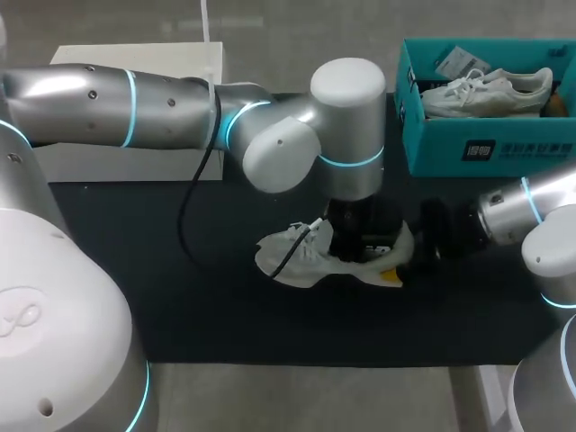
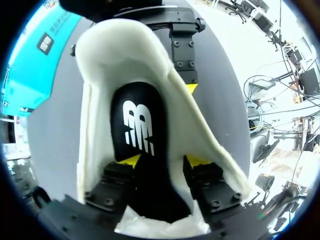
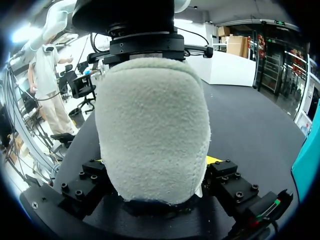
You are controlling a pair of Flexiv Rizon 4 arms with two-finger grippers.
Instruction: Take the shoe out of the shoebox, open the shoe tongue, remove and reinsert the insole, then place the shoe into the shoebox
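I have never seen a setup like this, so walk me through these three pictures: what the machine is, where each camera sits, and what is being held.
This is a robot with two metal arms at a table, each ending in a gripper with two yellow-tipped fingers. The head view looks down from above and behind. A pale shoe lies on the dark mat. A teal shoebox at the far right holds a second shoe. The other two pictures come from cameras on the wrists. The left gripper looks into the shoe's opening and seems closed on its black insole. The right gripper clamps the shoe's fuzzy heel end.
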